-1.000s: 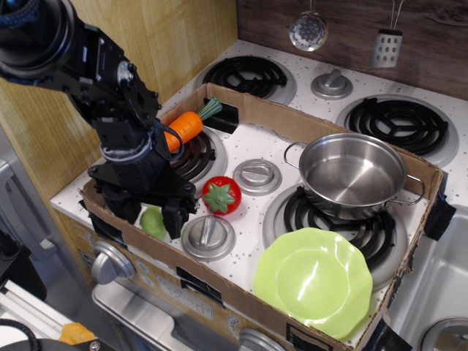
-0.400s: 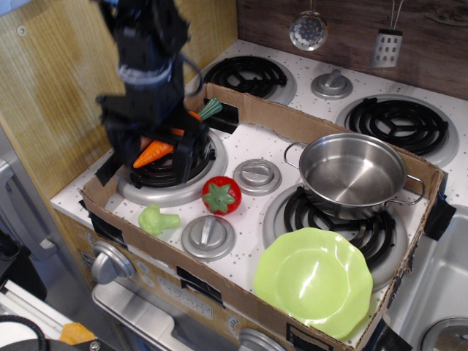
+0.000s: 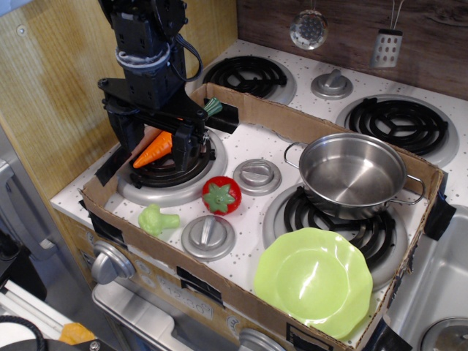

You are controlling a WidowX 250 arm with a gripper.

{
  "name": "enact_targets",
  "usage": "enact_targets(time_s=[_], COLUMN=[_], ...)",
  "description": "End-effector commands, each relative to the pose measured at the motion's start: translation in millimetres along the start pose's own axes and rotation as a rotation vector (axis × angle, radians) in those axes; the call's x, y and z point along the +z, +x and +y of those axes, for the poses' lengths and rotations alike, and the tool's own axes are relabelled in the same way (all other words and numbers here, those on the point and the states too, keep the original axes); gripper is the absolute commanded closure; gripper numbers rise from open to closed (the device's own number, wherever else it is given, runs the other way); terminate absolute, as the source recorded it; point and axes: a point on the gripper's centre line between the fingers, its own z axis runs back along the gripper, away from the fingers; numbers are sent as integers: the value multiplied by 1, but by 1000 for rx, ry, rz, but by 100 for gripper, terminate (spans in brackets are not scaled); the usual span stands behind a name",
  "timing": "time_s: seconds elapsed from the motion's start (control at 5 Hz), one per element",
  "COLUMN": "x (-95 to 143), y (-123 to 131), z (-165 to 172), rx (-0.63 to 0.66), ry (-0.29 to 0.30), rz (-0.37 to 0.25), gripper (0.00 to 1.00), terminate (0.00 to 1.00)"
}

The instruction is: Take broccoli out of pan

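The broccoli (image 3: 158, 219) lies on its side on the desk (image 3: 252, 208), near the front cardboard wall, so removal appears complete. The pan (image 3: 355, 174) sits empty on the right burner. The hand (image 3: 156, 146) hangs open, holding nothing, above the left burner, apart from the broccoli, behind it.

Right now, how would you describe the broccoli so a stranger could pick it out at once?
Look inside the cardboard tray lying over the stovetop, at its front-left corner. The broccoli lies on the white surface there, left of the red tomato and outside the pan. It is small, lumpy and light green, unlike the large scalloped plate.
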Motion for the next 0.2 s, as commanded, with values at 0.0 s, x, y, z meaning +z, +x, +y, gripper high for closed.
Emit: enact_targets(time_s=[0.0], x=[15], y=[8], z=[1], rx=[7], ry=[11], rz=[-54], gripper=[0], terminate=[100])
